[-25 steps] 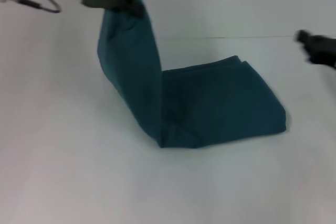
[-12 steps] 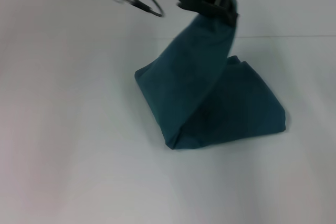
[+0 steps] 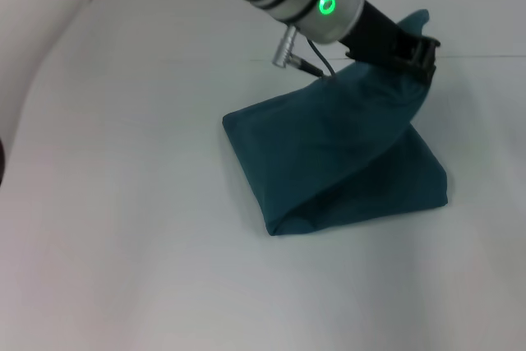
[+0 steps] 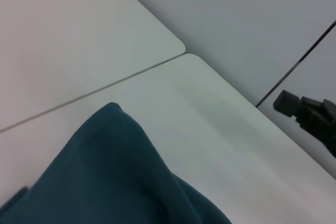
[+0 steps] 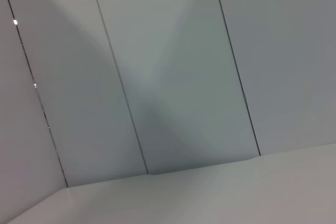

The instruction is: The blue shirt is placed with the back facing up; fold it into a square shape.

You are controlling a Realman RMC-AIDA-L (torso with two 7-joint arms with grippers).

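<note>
The blue shirt lies on the white table as a folded, roughly square bundle, right of centre in the head view. My left gripper has reached across to the right and is shut on a corner of the shirt's top layer, holding it well above the bundle's far right side. That layer slopes down from the gripper over the bundle. The left wrist view shows the held fabric close up. A black gripper, apparently my right one, shows far off there; it is outside the head view.
The left arm's white forearm with a green light crosses the top of the head view. A seam runs across the table behind the shirt. The right wrist view shows only wall panels and a table edge.
My left gripper has carried the shirt's raised layer from the far left over to the right and lowered it a little. The right gripper has left the head view.
</note>
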